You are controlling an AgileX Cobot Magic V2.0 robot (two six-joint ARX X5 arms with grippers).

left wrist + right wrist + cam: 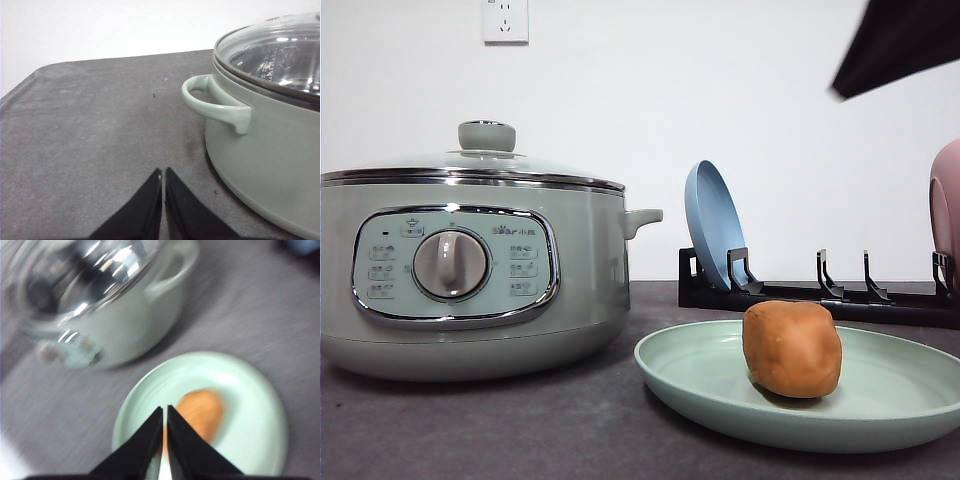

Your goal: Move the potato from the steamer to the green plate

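Right wrist view blurred; pink plate cut off at edge.

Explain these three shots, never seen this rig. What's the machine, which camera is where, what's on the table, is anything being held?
It is a two-armed table robot; each arm ends in a two-fingered end effector with a camera on its wrist.

The front picture looks forward over the dark table. On the left stands the steamer, its glass lid on. To its right is the green plate with the potato resting on it. Behind is a black dish rack with a blue plate standing in it and a pink plate at the right edge.

The left wrist picture shows the left end effector, fingers together and holding nothing, above bare table beside the steamer's handle.

The right wrist picture, which is blurred, looks down from above: the right end effector, also shut and empty, is over the potato on the plate.
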